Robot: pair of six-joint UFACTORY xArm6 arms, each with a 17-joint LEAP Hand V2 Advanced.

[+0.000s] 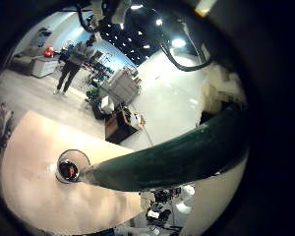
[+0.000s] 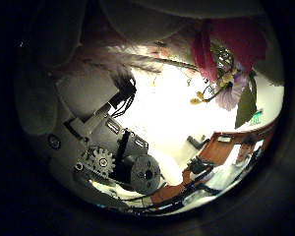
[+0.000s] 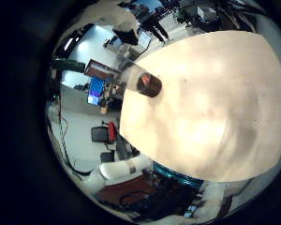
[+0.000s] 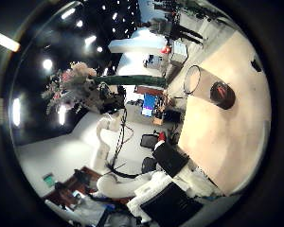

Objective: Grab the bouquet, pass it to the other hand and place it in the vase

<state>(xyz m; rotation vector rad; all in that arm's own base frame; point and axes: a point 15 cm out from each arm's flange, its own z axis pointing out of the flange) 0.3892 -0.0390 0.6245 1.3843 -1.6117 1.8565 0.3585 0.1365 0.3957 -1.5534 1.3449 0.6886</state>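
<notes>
The bouquet's wrapped stems (image 1: 177,157) run close across the left little finger side palm view, held high over the table (image 1: 34,192). Its flowers (image 2: 221,59) show in the left thumb side palm view past my left hand's (image 2: 113,157) geared parts. My left hand is shut on the stems. The clear vase (image 1: 71,167), dark at the bottom, stands on the table far below. The right thumb side palm view shows the bouquet (image 4: 80,85) upright in the air, away from my right hand, and the vase (image 4: 204,85). The vase (image 3: 145,84) also shows in the right little finger side palm view. Nothing is close to my right palm.
The table top (image 3: 206,103) is bare round the vase, which stands near one edge. A cabinet (image 1: 123,123) and a desk with a screen (image 3: 96,91) stand on the floor beyond the table. A white arm (image 4: 104,142) reaches down beside the table.
</notes>
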